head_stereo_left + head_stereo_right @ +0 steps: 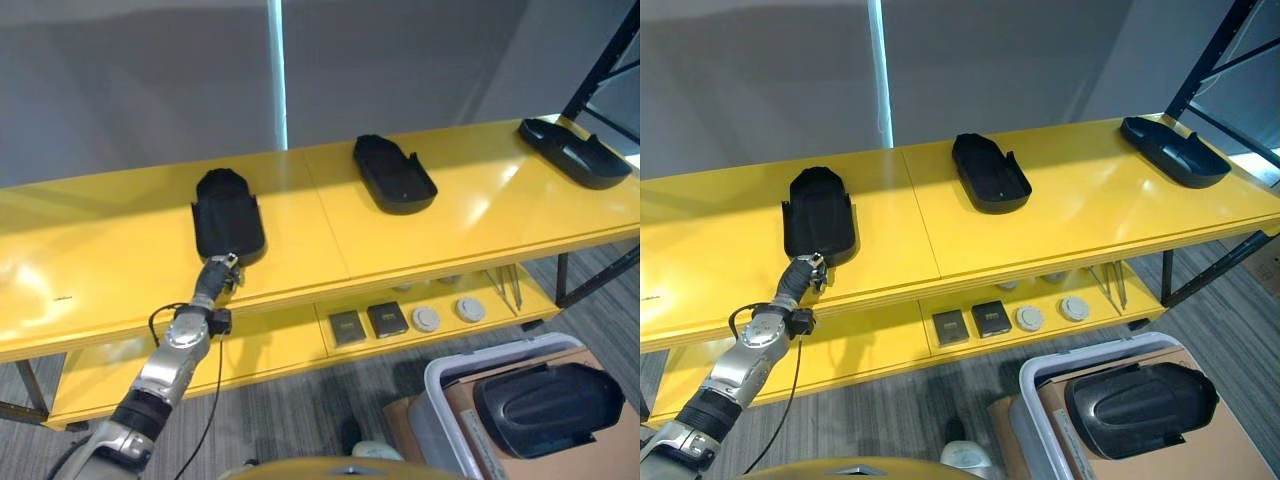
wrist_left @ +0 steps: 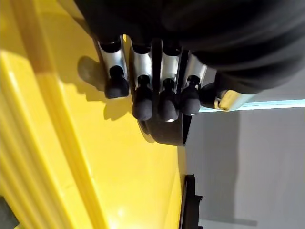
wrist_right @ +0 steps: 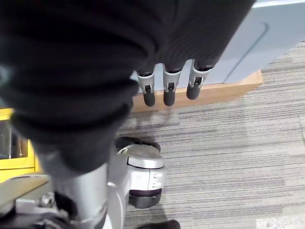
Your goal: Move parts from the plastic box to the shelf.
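Three black moulded parts lie on the yellow shelf top (image 1: 420, 240): one at the left (image 1: 228, 215), one in the middle (image 1: 394, 173), one at the far right (image 1: 575, 150). My left hand (image 1: 222, 270) reaches up to the near end of the left part (image 2: 164, 131), its fingers (image 2: 143, 98) closed and its dark tips right at the part's edge. A grey plastic box (image 1: 470, 362) on the floor at lower right holds another black part (image 1: 545, 405). My right hand (image 3: 167, 88) hangs open beside the box's grey wall (image 3: 238, 43).
The lower shelf (image 1: 270, 345) carries two dark square pieces (image 1: 367, 323), round grey discs (image 1: 447, 314) and thin metal tools (image 1: 508, 288). A brown board (image 1: 400, 420) lies under the box. A black rack upright (image 1: 600, 70) stands at the far right.
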Robot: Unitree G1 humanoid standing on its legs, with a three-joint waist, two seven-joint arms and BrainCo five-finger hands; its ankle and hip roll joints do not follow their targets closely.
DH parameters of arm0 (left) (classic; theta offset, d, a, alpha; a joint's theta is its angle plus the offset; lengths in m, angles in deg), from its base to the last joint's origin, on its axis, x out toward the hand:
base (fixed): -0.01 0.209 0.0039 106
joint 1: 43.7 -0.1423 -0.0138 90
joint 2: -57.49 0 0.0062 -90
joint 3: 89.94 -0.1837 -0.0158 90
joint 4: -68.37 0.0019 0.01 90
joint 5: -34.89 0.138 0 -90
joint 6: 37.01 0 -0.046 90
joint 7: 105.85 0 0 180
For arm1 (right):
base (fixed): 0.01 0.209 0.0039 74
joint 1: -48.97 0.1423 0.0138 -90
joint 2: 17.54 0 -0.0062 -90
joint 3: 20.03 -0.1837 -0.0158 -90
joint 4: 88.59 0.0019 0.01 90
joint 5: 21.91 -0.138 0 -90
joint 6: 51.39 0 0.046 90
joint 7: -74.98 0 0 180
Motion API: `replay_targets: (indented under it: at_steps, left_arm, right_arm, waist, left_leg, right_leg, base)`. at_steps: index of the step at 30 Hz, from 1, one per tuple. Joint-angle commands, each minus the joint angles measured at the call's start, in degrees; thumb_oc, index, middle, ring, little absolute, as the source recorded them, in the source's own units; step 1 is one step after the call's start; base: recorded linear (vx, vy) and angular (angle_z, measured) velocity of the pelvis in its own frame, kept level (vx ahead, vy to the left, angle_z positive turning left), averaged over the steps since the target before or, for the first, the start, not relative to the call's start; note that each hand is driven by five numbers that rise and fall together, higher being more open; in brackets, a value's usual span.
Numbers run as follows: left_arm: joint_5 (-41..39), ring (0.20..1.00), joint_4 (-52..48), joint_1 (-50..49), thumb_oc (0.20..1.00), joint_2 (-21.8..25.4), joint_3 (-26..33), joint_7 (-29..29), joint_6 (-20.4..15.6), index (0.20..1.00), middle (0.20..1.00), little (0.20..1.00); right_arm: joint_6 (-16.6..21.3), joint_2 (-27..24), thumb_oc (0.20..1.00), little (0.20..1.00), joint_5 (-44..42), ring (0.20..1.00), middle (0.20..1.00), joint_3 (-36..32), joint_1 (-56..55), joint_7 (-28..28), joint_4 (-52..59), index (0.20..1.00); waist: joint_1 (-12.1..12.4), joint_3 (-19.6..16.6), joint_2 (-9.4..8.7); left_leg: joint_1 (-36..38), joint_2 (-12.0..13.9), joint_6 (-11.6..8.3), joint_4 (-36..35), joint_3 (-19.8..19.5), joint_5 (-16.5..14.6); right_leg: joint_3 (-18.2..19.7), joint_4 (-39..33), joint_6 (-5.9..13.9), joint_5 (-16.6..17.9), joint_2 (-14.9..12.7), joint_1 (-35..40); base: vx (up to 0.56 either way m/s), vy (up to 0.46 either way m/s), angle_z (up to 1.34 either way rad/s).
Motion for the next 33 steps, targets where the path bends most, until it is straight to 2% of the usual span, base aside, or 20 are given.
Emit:
replay_targets:
  at_steps: [1, 9, 11, 12, 13, 14, 16, 19, 21, 23, 25, 26, 28, 29, 30, 32, 33]
  left_arm:
    - [2.36, 0.200, 3.12, 5.76, 0.200, -0.51, 0.03, -1.96, -2.84, 0.200, 0.200, 0.200]
    - [2.33, 0.200, 6.91, 7.29, 0.200, -0.79, 0.14, -2.65, -3.62, 0.200, 0.200, 0.200]
    - [0.53, 0.200, 5.09, 6.98, 0.200, -0.80, 0.46, -0.14, -5.70, 0.200, 0.200, 0.200]
    - [-0.44, 0.278, 2.99, 6.49, 0.278, -0.67, 0.69, 1.20, -6.45, 0.278, 0.278, 0.278]
    - [-1.11, 0.730, -0.14, 5.74, 0.730, -0.38, 1.04, 2.14, -6.08, 0.730, 0.730, 0.730]
    - [-1.95, 1.000, -4.76, 4.43, 1.000, 0.08, 1.70, 3.40, -5.53, 1.000, 1.000, 1.000]
    - [-4.93, 1.000, -12.75, 1.53, 1.000, 1.35, 2.86, 7.16, -4.29, 1.000, 1.000, 1.000]
    - [-8.51, 1.000, -18.19, -1.91, 1.000, 2.59, 3.77, 10.95, -2.59, 1.000, 1.000, 1.000]
    - [-11.47, 1.000, -20.15, -4.58, 1.000, 4.05, 3.50, 17.77, 0.25, 1.000, 1.000, 1.000]
    - [-15.07, 1.000, -20.71, -6.49, 1.000, 5.24, 1.27, 25.90, 4.18, 1.000, 1.000, 1.000]
    - [-13.15, 1.000, -20.02, -7.12, 1.000, 5.84, 0.21, 30.05, 5.00, 1.000, 1.000, 1.000]
    - [-12.15, 1.000, -19.53, -7.56, 1.000, 6.18, -0.17, 31.13, 4.62, 1.000, 1.000, 1.000]
    - [-12.50, 1.000, -17.69, -8.86, 1.000, 6.92, -1.06, 32.87, 6.10, 1.000, 1.000, 1.000]
    - [-13.51, 1.000, -15.77, -9.27, 1.000, 6.99, -1.63, 35.07, 7.13, 1.000, 1.000, 1.000]
    - [-15.36, 1.000, -11.56, -10.81, 1.000, 6.25, -3.05, 35.40, 6.81, 1.000, 1.000, 1.000]
    - [-16.92, 1.000, -7.88, -11.44, 1.000, 5.15, -4.29, 32.97, 5.03, 1.000, 1.000, 1.000]
    - [-16.29, 1.000, -5.48, -11.75, 1.000, 4.52, -4.74, 32.54, 4.12, 1.000, 1.000, 1.000]
  right_arm:
    - [-0.04, -0.67, 1.000, 1.000, 0.37, 1.000, 1.000, 3.53, 1.43, 0.32, -0.80, 1.000]
    - [0.35, -0.97, 1.000, 1.000, 1.14, 1.000, 1.000, 3.61, 1.54, -0.15, -1.36, 1.000]
    - [0.53, -0.74, 1.000, 1.000, 1.15, 1.000, 1.000, 3.30, 1.99, -0.05, -2.15, 1.000]
    - [0.72, -0.59, 1.000, 1.000, 1.17, 1.000, 1.000, 3.01, 2.13, 0.09, -2.46, 1.000]
    - [0.46, -0.57, 1.000, 1.000, 1.12, 1.000, 1.000, 2.62, 2.31, 0.05, -2.40, 1.000]
    - [0.50, -0.41, 1.000, 1.000, 0.81, 1.000, 1.000, 2.09, 2.57, 0.11, -2.89, 1.000]
    - [0.48, -0.12, 1.000, 1.000, 0.52, 1.000, 1.000, 1.03, 3.02, 0.10, -3.57, 1.000]
    - [-0.99, 0.14, 1.000, 1.000, -0.87, 1.000, 1.000, 0.11, 3.40, 0.27, -3.23, 1.000]
    - [-2.41, 0.67, 1.000, 1.000, -2.45, 1.000, 1.000, -1.17, 3.30, 0.80, -3.29, 1.000]
    - [-2.72, 1.09, 1.000, 1.000, -5.02, 1.000, 1.000, -3.39, 2.96, 1.72, -4.06, 1.000]
    - [-2.16, 1.44, 1.000, 1.000, -7.18, 1.000, 1.000, -4.75, 2.36, 1.48, -5.31, 1.000]
    - [-2.05, 1.55, 1.000, 1.000, -7.35, 1.000, 1.000, -5.11, 2.32, 1.40, -5.72, 1.000]
    - [-1.47, 1.14, 1.000, 1.000, -7.18, 1.000, 1.000, -5.37, 2.69, 1.30, -6.76, 1.000]
    - [-1.22, 1.00, 1.000, 1.000, -7.26, 1.000, 1.000, -5.18, 2.78, 1.27, -7.17, 1.000]
    - [-1.54, 0.04, 1.000, 1.000, -5.78, 1.000, 1.000, -4.02, 4.07, 1.08, -7.52, 1.000]
    - [-2.00, -0.52, 1.000, 1.000, -3.08, 1.000, 1.000, -2.82, 4.96, 0.97, -7.65, 1.000]
    - [-1.85, -0.26, 1.000, 1.000, -2.24, 1.000, 1.000, -2.51, 4.86, 1.13, -8.07, 1.000]
  waist:
    - [-0.86, 0.29, -1.05]
    - [-1.44, 0.15, -1.02]
    - [-1.04, 0.09, -1.02]
    - [-0.73, 0.10, -1.00]
    - [-0.35, 0.16, -0.97]
    - [0.33, 0.21, -0.87]
    - [1.82, 0.28, -0.70]
    - [2.97, 0.41, -0.52]
    - [3.53, 0.90, -0.21]
    - [3.34, 1.83, -0.12]
    - [3.21, 1.95, -0.11]
    - [3.30, 2.11, 0.01]
    - [3.99, 1.83, 0.52]
    - [4.37, 1.46, 1.14]
    - [5.69, 0.74, 1.70]
    - [6.48, 0.46, 1.40]
    - [6.42, 0.57, 0.93]
  left_leg:
    - [-3.68, -0.03, 1.94, 5.09, 0.68, -1.93]
    - [-3.38, 0.04, 1.91, 4.93, 0.99, -1.97]
    - [-3.32, -0.07, 1.97, 5.03, 0.81, -2.12]
    - [-3.31, -0.19, 2.02, 5.05, 0.69, -2.18]
    - [-3.26, -0.37, 2.08, 5.06, 0.50, -2.27]
    - [-3.33, -0.65, 2.17, 5.20, 0.12, -2.40]
    - [-3.67, -1.63, 2.60, 5.69, -0.97, -2.93]
    - [-4.06, -2.97, 3.45, 6.48, -1.97, -3.65]
    - [-4.52, -4.66, 4.69, 6.98, -2.82, -4.30]
    - [-4.84, -6.63, 5.94, 7.05, -2.35, -5.37]
    - [-5.00, -7.00, 6.19, 6.78, -0.89, -5.72]
    - [-4.83, -6.99, 6.33, 6.62, -0.11, -5.89]
    - [-5.20, -6.65, 6.74, 6.16, 3.45, -5.73]
    - [-4.57, -6.33, 6.79, 5.51, 4.97, -6.58]
    - [-4.93, -4.96, 7.22, 5.54, 10.72, -6.38]
    - [-5.42, -3.49, 7.02, 6.85, 15.13, -6.85]
    - [-5.77, -2.89, 6.97, 7.87, 16.10, -7.00]
  right_leg:
    - [-0.47, 3.64, 3.09, -5.52, -0.81, 2.13]
    - [-0.10, 3.78, 3.12, -5.77, -0.69, 2.09]
    - [-0.30, 3.78, 3.03, -5.90, -0.82, 2.31]
    - [-0.42, 3.68, 2.98, -5.86, -0.89, 2.45]
    - [-0.62, 3.58, 2.96, -5.80, -1.00, 2.62]
    - [-0.95, 3.53, 2.94, -5.71, -1.24, 2.81]
    - [-1.32, 3.42, 3.19, -5.39, -2.02, 3.17]
    - [-1.38, 4.02, 3.87, -4.93, -3.18, 3.01]
    - [-0.99, 5.32, 5.26, -3.78, -4.85, 1.79]
    - [-1.45, 6.35, 7.78, -0.44, -7.48, -1.77]
    - [-3.09, 7.67, 8.67, 1.27, -8.44, -3.88]
    - [-4.45, 8.97, 8.78, 1.51, -8.72, -4.41]
    - [-9.06, 13.74, 8.60, 0.64, -9.32, -6.10]
    - [-11.89, 16.19, 8.81, -1.09, -9.45, -5.77]
    - [-19.94, 19.39, 7.21, -2.38, -11.35, -5.79]
    - [-25.05, 17.66, 6.04, -3.11, -11.90, -5.17]
    - [-25.22, 16.27, 5.65, -2.79, -11.42, -4.89]
  base:
    - [0.02, -0.001, -0.04]
    - [0.00, 0.000, 0.00]
    - [-0.02, 0.043, 0.00]
    - [-0.05, 0.067, 0.01]
    - [-0.08, 0.098, 0.00]
    - [-0.11, 0.127, -0.01]
    - [-0.14, 0.178, 0.01]
    - [-0.12, 0.184, 0.09]
    - [-0.18, 0.271, 0.07]
    - [-0.24, 0.238, -0.08]
    - [-0.17, 0.080, -0.38]
    - [-0.18, 0.038, -0.67]
    - [-0.17, 0.048, -0.94]
    - [-0.19, 0.004, -1.80]
    - [-0.18, -0.035, -2.04]
    - [-0.13, -0.170, -2.35]
    - [-0.03, -0.242, -2.49]
